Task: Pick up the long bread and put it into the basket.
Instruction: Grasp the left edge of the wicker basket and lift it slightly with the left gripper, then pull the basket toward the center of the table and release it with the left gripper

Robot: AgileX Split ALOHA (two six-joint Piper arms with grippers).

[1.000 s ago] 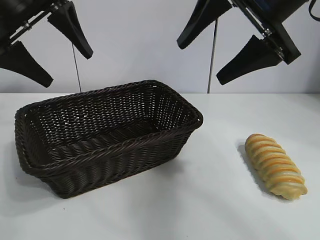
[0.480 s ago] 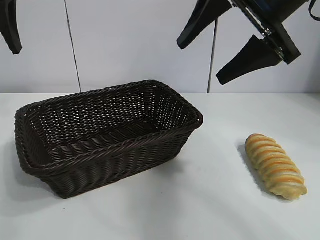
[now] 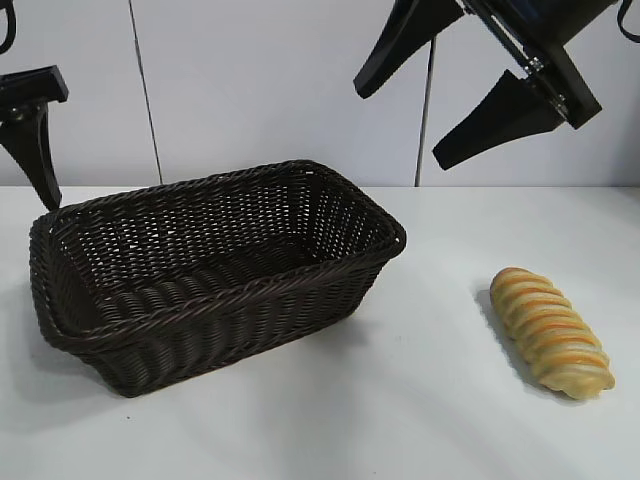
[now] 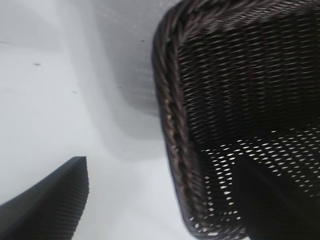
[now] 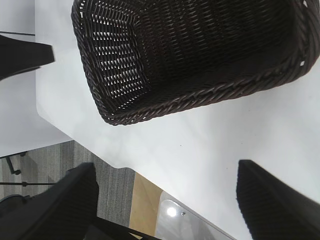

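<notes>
Since half a second ago the left gripper [image 3: 35,150] has dropped lower, now hanging just above the basket [image 3: 215,270] at its outer end; one finger shows, so whether it is open I cannot tell. Well right of the basket, apart from it, the long bread [image 3: 550,332] lies on the white table [image 3: 420,400] — nothing between them. High above the bread, the right gripper [image 3: 460,85] hangs with fingers spread wide — no readable writing anywhere
</notes>
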